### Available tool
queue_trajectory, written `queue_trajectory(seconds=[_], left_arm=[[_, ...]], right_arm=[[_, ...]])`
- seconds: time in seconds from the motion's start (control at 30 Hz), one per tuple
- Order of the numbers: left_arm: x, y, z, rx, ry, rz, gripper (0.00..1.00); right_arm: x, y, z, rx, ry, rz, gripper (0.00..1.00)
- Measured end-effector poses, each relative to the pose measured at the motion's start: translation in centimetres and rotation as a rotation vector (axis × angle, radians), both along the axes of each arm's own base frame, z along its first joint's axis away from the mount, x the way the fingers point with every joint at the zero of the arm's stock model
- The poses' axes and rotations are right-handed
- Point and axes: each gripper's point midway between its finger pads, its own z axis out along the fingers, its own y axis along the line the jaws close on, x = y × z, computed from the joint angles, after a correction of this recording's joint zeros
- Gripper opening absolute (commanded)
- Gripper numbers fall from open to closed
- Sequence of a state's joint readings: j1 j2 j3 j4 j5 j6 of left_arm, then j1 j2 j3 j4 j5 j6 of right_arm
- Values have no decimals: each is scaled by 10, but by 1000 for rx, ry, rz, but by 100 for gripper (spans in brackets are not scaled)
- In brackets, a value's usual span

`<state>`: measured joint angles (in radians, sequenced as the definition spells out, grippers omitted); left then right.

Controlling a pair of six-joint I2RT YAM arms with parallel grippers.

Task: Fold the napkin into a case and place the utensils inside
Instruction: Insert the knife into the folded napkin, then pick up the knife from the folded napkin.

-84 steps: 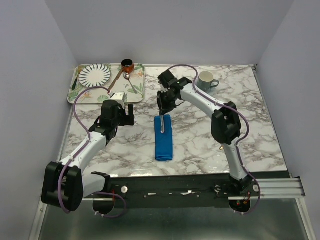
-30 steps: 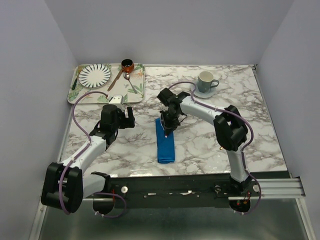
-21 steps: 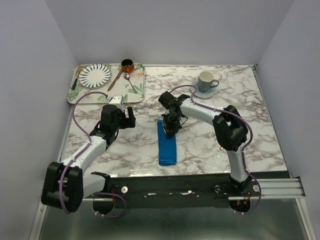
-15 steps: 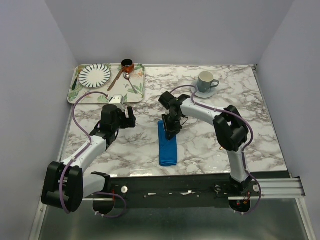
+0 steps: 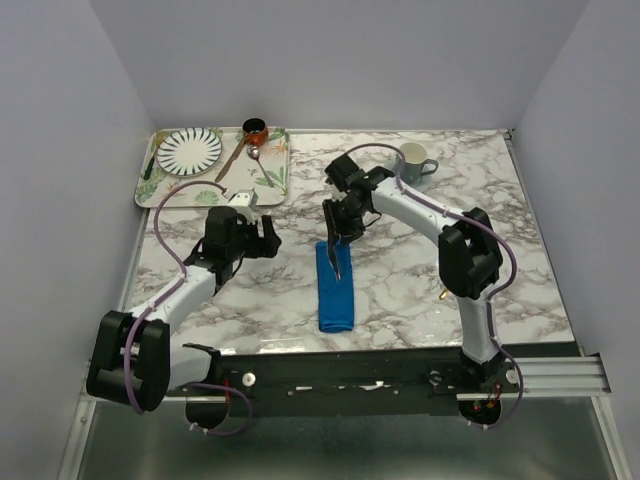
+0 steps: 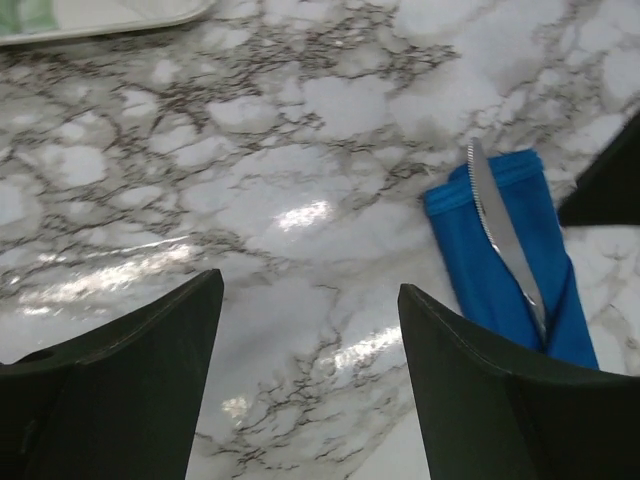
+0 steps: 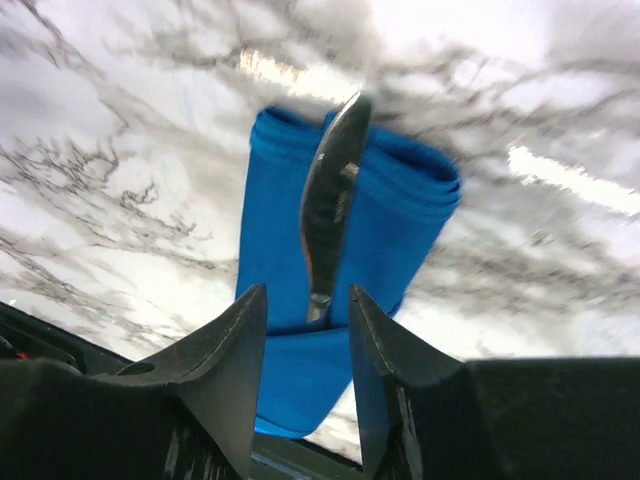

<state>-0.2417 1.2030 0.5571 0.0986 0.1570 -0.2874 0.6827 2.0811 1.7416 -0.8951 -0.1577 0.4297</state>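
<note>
On the table (image 5: 400,280) the case (image 5: 336,300) lies long and narrow at the middle. The silver utensil (image 7: 330,190) rests on it, only partly inside, I think. My right pincer (image 7: 306,305) stands half open around its end, gripping nothing; the left pincer (image 6: 310,290) is wide open and empty. I should lift straight up, without dragging it out.

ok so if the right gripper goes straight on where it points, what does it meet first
Likely the silver knife, right ahead between its open jaws, then the blue case behind it; depth unclear.
</note>
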Motion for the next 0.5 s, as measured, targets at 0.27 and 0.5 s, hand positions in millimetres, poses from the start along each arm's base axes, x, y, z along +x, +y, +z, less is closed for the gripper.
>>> queue_trajectory(seconds=[0.27, 0.5], left_arm=[[18, -74, 26, -180, 25, -396, 56], [60, -118, 38, -301, 77, -615, 42]], right_arm=[[47, -61, 12, 142, -7, 69, 48], [42, -90, 11, 310, 50, 146, 52]])
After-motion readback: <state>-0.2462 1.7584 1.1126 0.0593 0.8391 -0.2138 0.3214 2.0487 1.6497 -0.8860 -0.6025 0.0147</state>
